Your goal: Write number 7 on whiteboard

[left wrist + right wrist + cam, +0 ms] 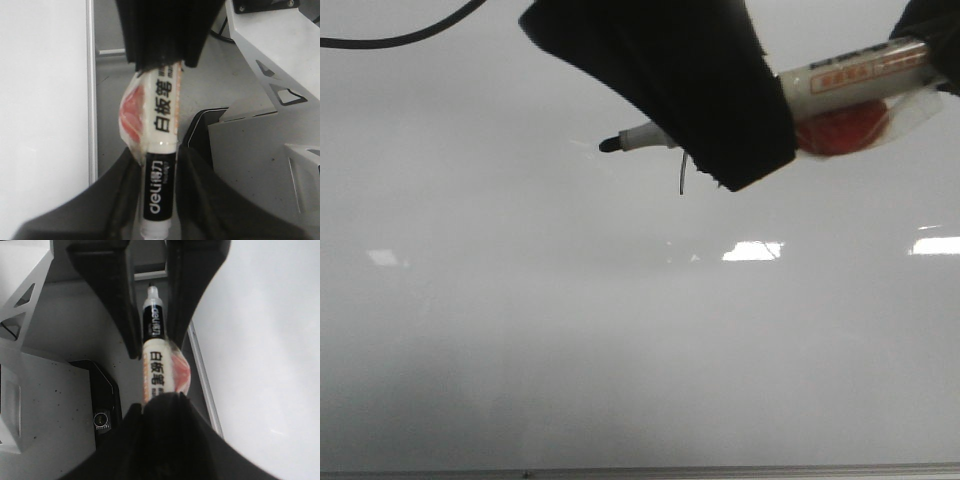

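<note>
Above the whiteboard (620, 350), both pincers clench one whiteboard marker (850, 78): left pincer (159, 200) on its black band, right pincer (160, 405) on the barrel. Only a thin stroke (681, 178) of the number 7 shows under the arm.

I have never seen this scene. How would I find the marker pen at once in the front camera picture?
Start from the whiteboard, the pale glossy surface filling the front view. Near its top, a black gripper hangs in front of it. The marker passes through that gripper: a white barrel with printed text on one side, a black tip on the other, and an orange-red patch taped under the barrel.
</note>
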Robot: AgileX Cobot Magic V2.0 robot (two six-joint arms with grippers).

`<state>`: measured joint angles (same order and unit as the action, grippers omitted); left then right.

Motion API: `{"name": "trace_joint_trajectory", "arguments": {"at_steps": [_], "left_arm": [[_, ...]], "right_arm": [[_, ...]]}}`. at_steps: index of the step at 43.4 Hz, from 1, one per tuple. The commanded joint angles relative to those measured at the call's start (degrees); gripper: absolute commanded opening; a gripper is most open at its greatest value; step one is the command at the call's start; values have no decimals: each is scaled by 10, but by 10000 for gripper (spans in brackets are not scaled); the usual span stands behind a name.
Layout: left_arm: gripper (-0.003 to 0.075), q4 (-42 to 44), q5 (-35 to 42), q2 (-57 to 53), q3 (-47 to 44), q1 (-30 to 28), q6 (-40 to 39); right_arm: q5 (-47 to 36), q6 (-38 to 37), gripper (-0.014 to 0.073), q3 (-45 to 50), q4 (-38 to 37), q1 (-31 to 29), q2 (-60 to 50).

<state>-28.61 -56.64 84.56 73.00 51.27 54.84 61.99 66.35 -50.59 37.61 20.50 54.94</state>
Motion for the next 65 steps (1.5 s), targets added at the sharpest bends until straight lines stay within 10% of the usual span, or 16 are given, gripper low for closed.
{"name": "trace_joint_trajectory", "arguments": {"at_steps": [1, 8, 21, 41, 52, 65], "left_arm": [[71, -19, 14, -18, 18, 3, -1], [17, -19, 14, -18, 18, 2, -3], [-11, 58, 1, -40, 47, -50, -131], [-11, 340, -78, -185, 28, -308, -467], [-11, 286, 167, -298, -174, -472, -472], [-11, 173, 447, -247, -301, -509, -472]], "right_arm": [[-12, 6, -116, -16, 31, -1, -3], [-9, 6, -22, -16, 31, -1, -3], [-7, -48, 512, -25, -24, -11, -14], [-10, -188, 510, -43, -134, -64, -49], [-15, -188, 510, -43, -133, -64, -49], [-18, -188, 510, -43, -130, -64, -49]]}}
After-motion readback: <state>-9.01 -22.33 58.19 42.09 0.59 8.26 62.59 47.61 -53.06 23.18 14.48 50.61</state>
